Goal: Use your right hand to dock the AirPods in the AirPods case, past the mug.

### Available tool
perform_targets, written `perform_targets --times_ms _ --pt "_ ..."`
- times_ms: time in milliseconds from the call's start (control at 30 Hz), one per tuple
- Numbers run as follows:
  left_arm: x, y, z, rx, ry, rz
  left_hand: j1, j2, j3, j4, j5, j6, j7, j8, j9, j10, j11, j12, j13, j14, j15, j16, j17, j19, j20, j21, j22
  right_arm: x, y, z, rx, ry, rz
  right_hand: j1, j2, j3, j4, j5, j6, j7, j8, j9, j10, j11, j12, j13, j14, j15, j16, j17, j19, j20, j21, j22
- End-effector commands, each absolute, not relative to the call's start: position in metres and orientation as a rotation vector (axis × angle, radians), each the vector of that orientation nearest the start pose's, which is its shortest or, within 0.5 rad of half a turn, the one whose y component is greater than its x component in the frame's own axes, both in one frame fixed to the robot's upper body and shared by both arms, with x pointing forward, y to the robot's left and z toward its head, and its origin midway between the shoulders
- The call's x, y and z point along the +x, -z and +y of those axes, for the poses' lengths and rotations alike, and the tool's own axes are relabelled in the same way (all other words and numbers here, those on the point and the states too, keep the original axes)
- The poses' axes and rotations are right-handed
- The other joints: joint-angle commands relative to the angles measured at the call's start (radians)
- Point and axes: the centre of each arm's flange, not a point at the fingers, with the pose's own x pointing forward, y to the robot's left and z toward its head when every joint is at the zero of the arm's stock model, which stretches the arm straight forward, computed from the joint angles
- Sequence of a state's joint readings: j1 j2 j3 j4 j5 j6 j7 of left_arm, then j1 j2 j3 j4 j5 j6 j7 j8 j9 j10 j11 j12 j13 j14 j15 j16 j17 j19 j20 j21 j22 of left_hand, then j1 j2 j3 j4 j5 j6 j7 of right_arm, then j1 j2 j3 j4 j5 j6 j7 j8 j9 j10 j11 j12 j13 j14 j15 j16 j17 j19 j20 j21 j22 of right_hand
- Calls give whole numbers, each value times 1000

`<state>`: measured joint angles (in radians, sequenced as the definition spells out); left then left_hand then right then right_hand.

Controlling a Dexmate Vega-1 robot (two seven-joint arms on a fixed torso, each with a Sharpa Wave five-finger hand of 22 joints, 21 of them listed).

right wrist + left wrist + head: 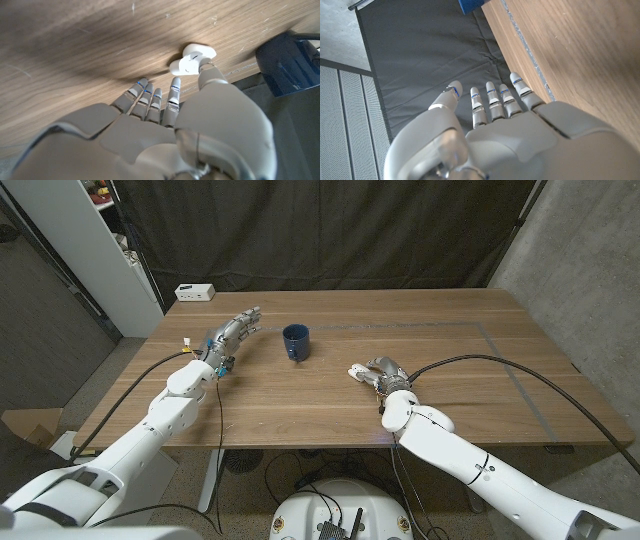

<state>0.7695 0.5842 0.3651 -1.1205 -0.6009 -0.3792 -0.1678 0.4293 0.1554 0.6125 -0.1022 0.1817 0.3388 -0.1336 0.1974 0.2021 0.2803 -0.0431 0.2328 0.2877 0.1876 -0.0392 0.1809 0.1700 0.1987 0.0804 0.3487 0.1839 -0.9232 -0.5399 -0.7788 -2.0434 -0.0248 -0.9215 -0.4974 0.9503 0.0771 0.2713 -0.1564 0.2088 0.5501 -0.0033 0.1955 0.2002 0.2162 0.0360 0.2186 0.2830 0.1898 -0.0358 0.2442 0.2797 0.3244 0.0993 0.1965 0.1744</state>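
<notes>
AirPods (pixel 192 59) lie on table (pixel 450 340) right of mug (pixel 295 342), touching right hand (pixel 378 374) thumb tip, not yet grasped; prob light, hard, slick — pinch by sides w/ thumb + finger.

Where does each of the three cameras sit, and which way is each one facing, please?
Head view: fixed on the robot's head, looking down over the wooden table; both arms, left hand and right hand show.
Left wrist view: on the left wrist, looking along the palm of the left hand toward the table edge and dark curtain.
Right wrist view: on the right wrist, looking along the right hand at the white AirPods case.
Shared: all three show the blue mug.
</notes>
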Motion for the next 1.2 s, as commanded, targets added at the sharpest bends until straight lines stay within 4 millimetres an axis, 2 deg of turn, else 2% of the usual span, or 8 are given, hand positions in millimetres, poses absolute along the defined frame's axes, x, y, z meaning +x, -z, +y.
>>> perform_targets --times_ms 33,400,600,767,933,1200 --pt "671 18 355 132 205 -596 -3 1 5 -5 4 9 -2 2 3 3 -1 6 1 10 -23 1 2 9 1 0 2 541 92 -112 -809 55 -189 25 11 23 -5 5 -20 7 -8 2 -4 -10 1 2 4 -28 1 3 13 1 3 2" --pt "676 12 356 138 208 -595 -3 3 6 -6 4 12 1 3 3 3 0 6 1 10 -22 1 2 10 2 -1 2 545 81 -107 -801 17 -204 38 13 42 -10 13 -59 21 -16 -1 -22 0 -5 2 -8 -22 -5 3 8 6 0 1" --pt "677 9 357 142 211 -598 -3 2 6 -6 4 12 1 3 3 4 0 7 0 11 -22 1 1 10 2 -2 2 552 78 -103 -796 7 -198 -10 -33 18 5 -1 -82 38 -15 -4 -38 4 -9 2 -20 -12 -10 3 1 12 -2 1" --pt "678 8 358 142 210 -598 -2 2 7 -8 4 12 1 3 3 3 0 6 0 9 -23 0 1 11 3 -3 2 558 79 -101 -791 12 -174 -39 -54 4 13 -14 -92 46 -13 -5 -42 11 -9 3 -23 -6 -11 5 -1 14 -2 1" --pt "679 8 359 142 208 -593 -2 1 7 -8 4 13 2 3 3 2 -1 6 0 9 -22 0 1 10 3 -4 2 563 82 -101 -793 27 -153 -43 -57 4 14 -16 -92 49 -11 -5 -40 14 -7 3 -23 -5 -11 5 0 14 -1 1" --pt "679 10 360 142 208 -585 -2 1 7 -8 4 15 1 3 3 3 1 6 -1 9 -24 0 1 11 3 -5 2 565 86 -102 -785 36 -119 -21 -46 20 3 -16 -85 51 -5 -6 -31 12 -2 3 -19 -6 -9 4 2 13 0 2"
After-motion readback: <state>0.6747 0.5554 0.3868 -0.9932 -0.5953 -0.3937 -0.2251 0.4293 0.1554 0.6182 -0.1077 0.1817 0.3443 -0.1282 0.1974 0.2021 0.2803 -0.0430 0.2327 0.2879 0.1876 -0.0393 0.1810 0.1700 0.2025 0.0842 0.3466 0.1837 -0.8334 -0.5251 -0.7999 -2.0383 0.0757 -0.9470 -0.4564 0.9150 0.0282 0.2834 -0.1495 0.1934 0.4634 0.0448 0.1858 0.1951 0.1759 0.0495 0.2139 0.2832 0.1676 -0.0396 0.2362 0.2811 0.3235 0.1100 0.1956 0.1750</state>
